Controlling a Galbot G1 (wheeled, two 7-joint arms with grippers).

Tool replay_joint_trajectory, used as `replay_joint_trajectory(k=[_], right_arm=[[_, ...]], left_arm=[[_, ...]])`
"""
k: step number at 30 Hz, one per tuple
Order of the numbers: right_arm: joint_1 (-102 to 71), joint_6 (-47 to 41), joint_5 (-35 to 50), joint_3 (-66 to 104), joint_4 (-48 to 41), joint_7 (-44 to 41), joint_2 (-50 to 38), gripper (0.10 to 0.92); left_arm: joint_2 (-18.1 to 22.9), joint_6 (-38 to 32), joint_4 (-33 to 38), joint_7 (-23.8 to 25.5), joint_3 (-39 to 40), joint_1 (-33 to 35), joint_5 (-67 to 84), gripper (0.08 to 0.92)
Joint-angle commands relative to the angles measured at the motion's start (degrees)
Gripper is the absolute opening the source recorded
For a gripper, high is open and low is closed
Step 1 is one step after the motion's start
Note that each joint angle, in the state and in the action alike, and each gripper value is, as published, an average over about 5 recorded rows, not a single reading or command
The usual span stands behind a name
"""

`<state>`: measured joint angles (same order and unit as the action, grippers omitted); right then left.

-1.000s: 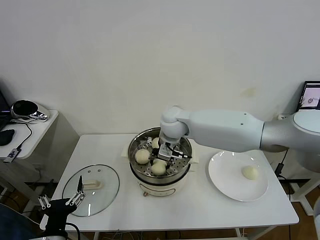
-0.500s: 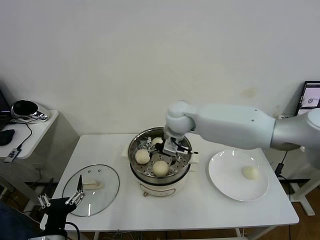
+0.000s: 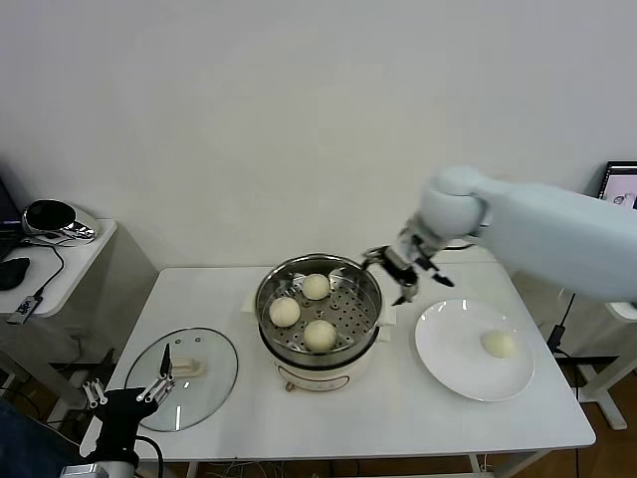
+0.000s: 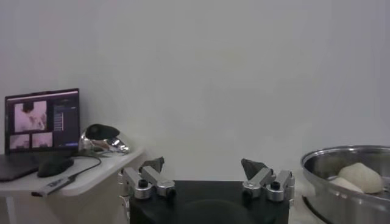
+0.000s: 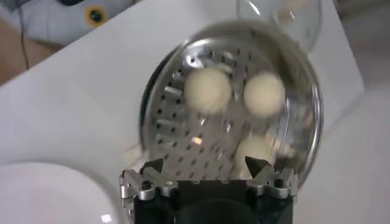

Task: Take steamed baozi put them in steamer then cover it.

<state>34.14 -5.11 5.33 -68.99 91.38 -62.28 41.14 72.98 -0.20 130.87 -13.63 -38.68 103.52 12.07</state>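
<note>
1. Plain white wall runs behind everything, and a white table (image 3: 398,418) stands in front of it with the cooking things on top.
2. To the robot's left is a smaller side table (image 3: 70,264) carrying a shiny dark rounded object (image 3: 52,217) and a cable.
3. Big pale right arm (image 3: 557,239) reaches in from the robot's right, bent over the table's far side.
4. At the table's middle sits the steamer (image 3: 318,344), a shiny steel basket with a holed floor on a white pot base, with no lid on it.
5. A flat white plate (image 3: 448,358) lies to the steamer's right, apart from it.
6. The cover (image 3: 214,373), clear glass with a cream handle, lies flat on the table to the steamer's left, near the front edge.
7. The right gripper (image 3: 413,271) hangs in the air above the gap between steamer and plate, just past the basket's rim; its claw is spread wide and holds nothing.
8. The left gripper (image 3: 129,390) is held well above the table at the front left corner, its fingers also spread wide and empty.
9. Three steamed baozi (image 3: 319,335) rest on the basket floor, close together but not stacked.
10. One more bun (image 3: 498,344) lies alone on the plate, toward its right side.
</note>
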Motion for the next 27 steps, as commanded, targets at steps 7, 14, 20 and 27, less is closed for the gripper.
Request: replay_joint_trajectory(k=[7,14,20,27], right_arm=[[-26.6,-7.5,-10.5,21.4,-3.3,-0.3,-23.0,0.823],[-46.1,-3.6,-19.1,39.6,-12.0,-0.3,-20.3,0.823],[-50.2,-1.5,-23.6,44.3,-19.8,1.0,-15.6,0.823],[-51.8,-1.1,-26.2,46.2,-26.2,1.8,-9.3,0.823]], left_arm=[[-1.0,-0.2,-0.1,0.0,0.6,0.2,-0.4,0.823],[-0.6,0.1,0.5,0.1,0.3,1.2,-1.0,0.823],[0.2,0.2,0.7,0.2,0.2,1.6,-1.7,0.823],[0.7,0.2,1.2,0.1,-0.5,2.6,-1.8,0.823]])
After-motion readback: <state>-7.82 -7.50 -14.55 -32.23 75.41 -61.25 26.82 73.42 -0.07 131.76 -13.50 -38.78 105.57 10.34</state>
